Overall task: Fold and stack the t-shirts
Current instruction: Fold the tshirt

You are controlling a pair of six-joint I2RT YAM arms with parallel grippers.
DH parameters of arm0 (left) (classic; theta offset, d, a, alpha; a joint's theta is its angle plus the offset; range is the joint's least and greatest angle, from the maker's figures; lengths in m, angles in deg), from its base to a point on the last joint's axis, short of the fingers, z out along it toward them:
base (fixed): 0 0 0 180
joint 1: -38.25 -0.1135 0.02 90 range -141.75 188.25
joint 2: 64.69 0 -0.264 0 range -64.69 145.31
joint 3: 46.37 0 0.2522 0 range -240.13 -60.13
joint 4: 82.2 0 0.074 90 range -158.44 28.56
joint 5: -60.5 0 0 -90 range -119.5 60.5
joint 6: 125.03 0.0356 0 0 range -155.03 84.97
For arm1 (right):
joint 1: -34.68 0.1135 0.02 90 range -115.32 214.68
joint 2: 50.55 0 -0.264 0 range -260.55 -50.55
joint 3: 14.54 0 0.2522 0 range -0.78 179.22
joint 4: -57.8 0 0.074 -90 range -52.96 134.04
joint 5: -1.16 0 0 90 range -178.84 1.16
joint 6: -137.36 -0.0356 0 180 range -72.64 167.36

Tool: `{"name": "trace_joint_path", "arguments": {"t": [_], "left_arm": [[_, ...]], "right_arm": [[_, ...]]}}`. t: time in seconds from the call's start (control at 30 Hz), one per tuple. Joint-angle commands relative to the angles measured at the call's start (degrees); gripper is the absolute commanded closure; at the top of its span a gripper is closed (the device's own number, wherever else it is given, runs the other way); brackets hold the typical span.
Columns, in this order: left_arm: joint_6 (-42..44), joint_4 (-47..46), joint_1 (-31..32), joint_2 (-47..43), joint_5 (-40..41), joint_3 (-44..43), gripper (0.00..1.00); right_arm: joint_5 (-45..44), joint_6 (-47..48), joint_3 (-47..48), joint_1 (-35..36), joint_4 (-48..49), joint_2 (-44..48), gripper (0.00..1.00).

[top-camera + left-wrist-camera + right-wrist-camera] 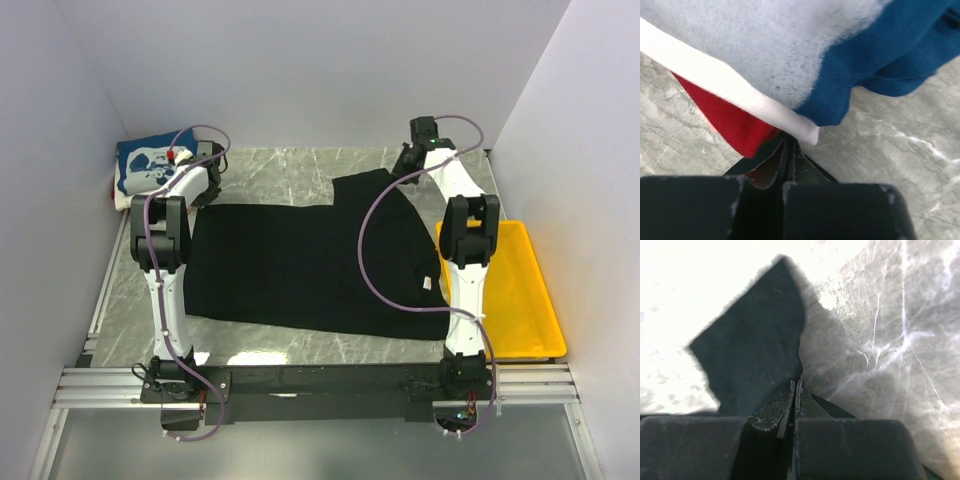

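Pressed-together tips of the left gripper point(790, 146) sit at the bottom centre of the left wrist view, nipping a thin edge of the large black t-shirt point(300, 260), whose dark cloth shows on either side of the tips. Just above them in that view hangs the corner of a folded stack: a red t-shirt point(735, 125) lowest, a white t-shirt point(715, 80) over it, and a blue t-shirt point(890, 50) with a pale print on top. Seen from above, this stack lies in the upper left of the frame, against the left wall. The left gripper is just beside it, at the black shirt's upper left corner. The black shirt lies spread flat across the middle of the grey marbled tabletop point(280, 172), between the two arms, its lower edge near their bases. A small white tag point(427, 283) shows near its right edge. At the upper right of the overhead frame the right gripper point(406, 165) reaches to the shirt's far right corner. In the right wrist view its jaws are closed tight on a pointed flap of the black cloth, which rises from the tips towards the upper centre, over bright marbled surface. A yellow plastic tray point(530, 345) rests at the right side of the table, touching the shirt's right edge.
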Motion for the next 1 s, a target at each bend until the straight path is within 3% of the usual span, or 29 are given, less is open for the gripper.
{"name": "trace_joint_path", "arguments": {"t": [0.0,0.33,0.57,0.97], "left_arm": [[1.87,-1.8,0.09,-5.98,-0.84,-1.92,0.99],[3.28,-4.88,-0.52,-10.64,-4.35,-0.07,0.99],[0.82,-7.78,-0.87,-16.69,-4.71,8.01,0.99],[-6.39,-12.52,-2.81,-27.86,-3.13,26.73,0.99]], "right_arm": [[4.23,-2.03,-1.34,-2.4,5.39,7.25,1.0],[5.11,-1.77,-8.11,-3.19,6.54,14.18,1.0],[7.13,-3.52,-24.95,-2.93,12.07,24.55,1.0],[1.33,-7.56,-50.02,2.52,16.47,42.48,1.0]]}}
